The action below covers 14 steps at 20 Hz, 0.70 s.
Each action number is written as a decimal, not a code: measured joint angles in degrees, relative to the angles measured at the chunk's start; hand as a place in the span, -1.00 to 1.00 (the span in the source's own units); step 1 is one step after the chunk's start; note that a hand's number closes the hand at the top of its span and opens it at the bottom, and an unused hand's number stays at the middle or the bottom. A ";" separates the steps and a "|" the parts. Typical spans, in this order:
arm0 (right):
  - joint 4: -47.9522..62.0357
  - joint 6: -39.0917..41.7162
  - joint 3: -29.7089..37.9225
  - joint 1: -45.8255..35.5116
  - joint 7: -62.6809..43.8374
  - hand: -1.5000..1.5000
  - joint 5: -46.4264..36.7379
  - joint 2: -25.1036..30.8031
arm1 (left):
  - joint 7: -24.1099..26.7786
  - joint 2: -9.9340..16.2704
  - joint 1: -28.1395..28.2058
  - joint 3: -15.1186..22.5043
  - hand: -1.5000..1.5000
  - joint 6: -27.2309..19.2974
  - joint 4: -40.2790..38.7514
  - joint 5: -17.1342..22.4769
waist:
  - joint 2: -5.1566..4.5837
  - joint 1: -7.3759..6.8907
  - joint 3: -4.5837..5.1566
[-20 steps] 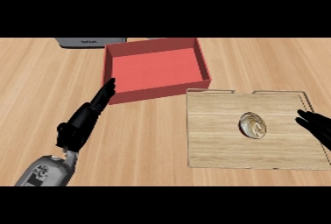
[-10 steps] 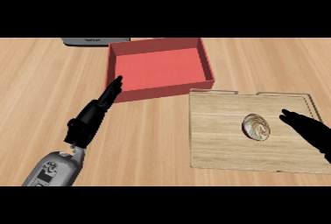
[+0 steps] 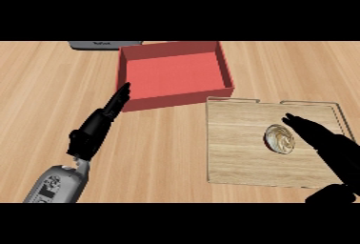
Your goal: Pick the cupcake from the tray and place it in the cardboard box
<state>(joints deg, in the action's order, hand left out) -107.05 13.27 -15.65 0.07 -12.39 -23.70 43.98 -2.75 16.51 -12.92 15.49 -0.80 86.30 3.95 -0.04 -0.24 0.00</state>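
Light wooden planks with a fine grain make up the counter (image 3: pixel 42 95), which fills the head view from edge to edge.

At the lower right, the right hand (image 3: pixel 336 150) comes in over the tray, its dark fingers (image 3: pixel 299 123) straight and stretched toward the upper left, holding nothing. Their tips sit just beside the cupcake (image 3: pixel 280 138), at its upper right edge; whether they touch it cannot be told from this angle. A dark bit of the same hand, likely the thumb, shows apart from the fingers at the lower edge of the view, below the tray's near right corner.

Seen from above, the cupcake is a small oval with pale, swirled cream and tan frosting, and it sits near the middle of the tray (image 3: pixel 239 157). That tray is a flat, pale wooden board with a thin raised rim and two small notches along its far edge.

Up and to the left of the tray, its near right corner almost meeting the tray's far left corner, stands the cardboard box (image 3: pixel 225 66), red inside and out, open at the top with low walls.

On the left, the left hand (image 3: pixel 98 124) points up toward the box with its fingers straight and pressed together, the tips just at the box's near left corner. It holds nothing. Its grey forearm (image 3: pixel 57 183) enters from the lower left.

Behind the box, at the far edge, a grey object (image 3: pixel 98 45) shows a small dark label, whose writing is too small to read.
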 measured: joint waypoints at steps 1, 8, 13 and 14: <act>0.51 0.73 0.07 -0.55 -0.38 -1.00 -0.79 -1.13 | -0.51 -0.52 -0.49 -0.41 0.00 0.26 -0.16 -0.27 | 0.00 0.06 -0.01; 6.05 0.57 0.86 -2.16 3.37 -1.00 -6.96 -7.66 | -2.15 -2.89 -0.10 -1.50 0.00 1.61 1.00 -2.91 | 0.03 0.22 -0.02; 7.77 2.18 2.13 -2.59 5.21 -1.00 -11.34 -10.98 | -0.97 -4.32 1.52 -2.92 0.00 3.31 1.02 -4.63 | 0.05 0.26 -0.01; 8.88 2.53 2.70 -3.04 5.95 -1.00 -11.99 -11.51 | -1.15 -4.34 1.45 -3.46 0.00 3.83 1.01 -4.84 | 0.06 0.24 0.00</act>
<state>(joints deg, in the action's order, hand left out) -98.16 15.80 -12.96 -2.97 -6.44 -35.68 32.47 -3.90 12.17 -11.47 12.03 3.03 87.31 -0.89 0.01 0.00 0.00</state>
